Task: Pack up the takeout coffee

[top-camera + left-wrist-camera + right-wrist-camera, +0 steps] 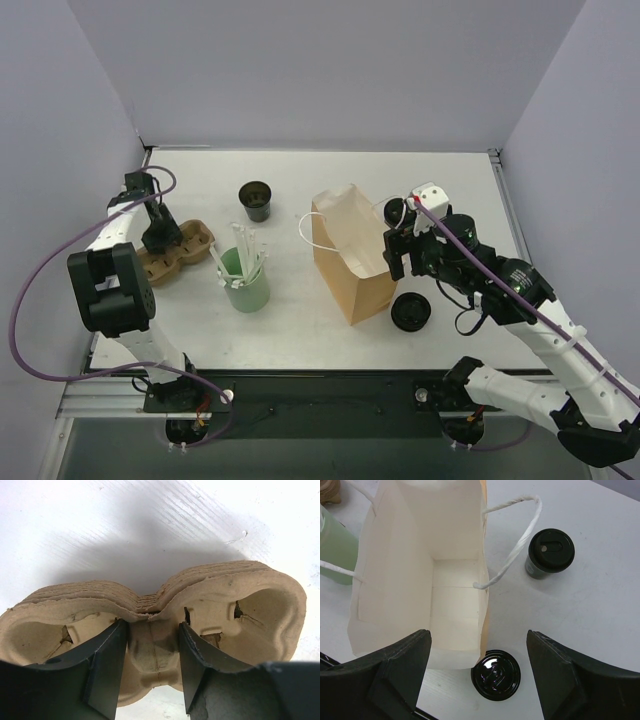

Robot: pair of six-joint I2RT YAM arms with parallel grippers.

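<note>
Paper bag (350,255) upright mid-desk, mouth open, inside bare in right wrist view, so packing not begun, by my read; takeout coffee (550,553), lidded black cup, stands on desk (300,320) just beyond bag on right side, untouched; right end effector (479,675) hovers above bag, jaws spread wide, holding nothing; loose flat lid (495,674) beside bag base; left end effector (152,667) straddles middle rib of cardboard cup carrier (150,625), fingers clamped on it; left to do: grasp coffee, lower into bag.

White table (330,165); plain pale walls (320,70) enclosing three sides.
</note>
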